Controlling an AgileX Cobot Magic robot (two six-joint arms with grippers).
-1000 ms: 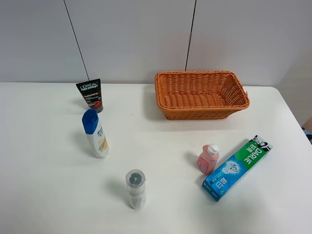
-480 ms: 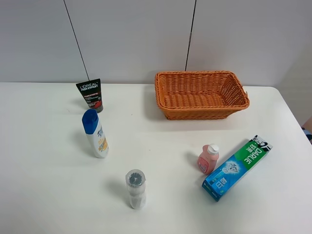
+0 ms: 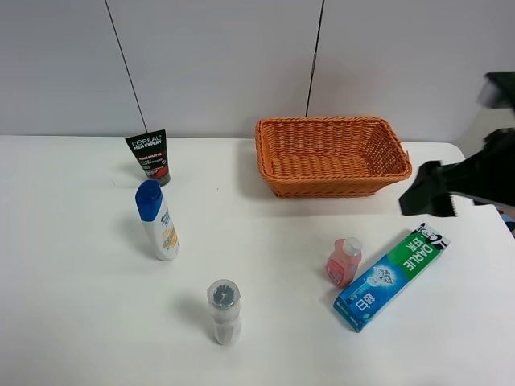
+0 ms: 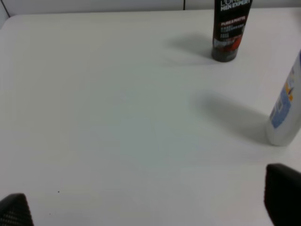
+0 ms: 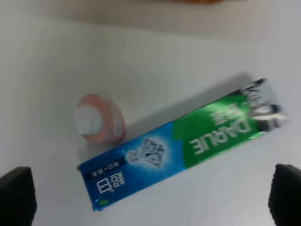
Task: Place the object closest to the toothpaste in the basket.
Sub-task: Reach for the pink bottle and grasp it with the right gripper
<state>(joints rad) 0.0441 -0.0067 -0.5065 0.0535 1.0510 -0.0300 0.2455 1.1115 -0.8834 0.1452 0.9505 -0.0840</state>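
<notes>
The right gripper (image 5: pixel 151 197), fingers spread wide (the left gripper (image 4: pixel 148 203) likewise), hangs above the toothpaste (image 5: pixel 188 148) and pink bottle (image 5: pixel 99 118).

The high camera overlooks the whole tabletop (image 3: pixel 80 322). The right wrist looks down close on the toothpaste box (image 5: pixel 188 150), and the left wrist looks low toward the L'Oreal tube (image 4: pixel 229 28).

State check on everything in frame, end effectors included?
Basket: upright, empty.
Toothpaste box: lying flat.
Pink bottle: upright, capped, beside the box.
Blue-capped bottle: upright, capped.
Black tube: standing on its cap.
Clear bottle: upright.
Left end effector: open, empty.
Right end effector: open, empty, above the box.
</notes>
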